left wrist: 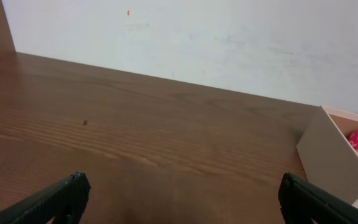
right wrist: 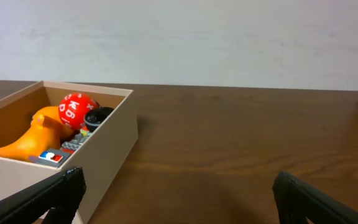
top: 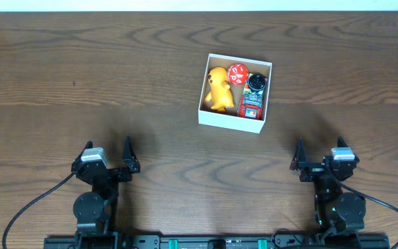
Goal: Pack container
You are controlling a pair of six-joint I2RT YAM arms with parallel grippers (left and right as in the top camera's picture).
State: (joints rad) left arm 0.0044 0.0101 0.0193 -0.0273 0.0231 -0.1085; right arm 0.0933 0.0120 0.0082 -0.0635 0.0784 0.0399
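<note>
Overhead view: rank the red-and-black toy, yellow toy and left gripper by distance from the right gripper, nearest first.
From the right gripper:
1. red-and-black toy, right side of the container.
2. yellow toy, left side of the container.
3. left gripper, far over on the left.

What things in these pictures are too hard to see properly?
1. Overhead: the black and red toy in the container is too small to identify.
2. Left wrist: the picture's right edge cuts off most of the container.
3. Right wrist: the container's near wall hides the yellow toy's lower part.
</note>
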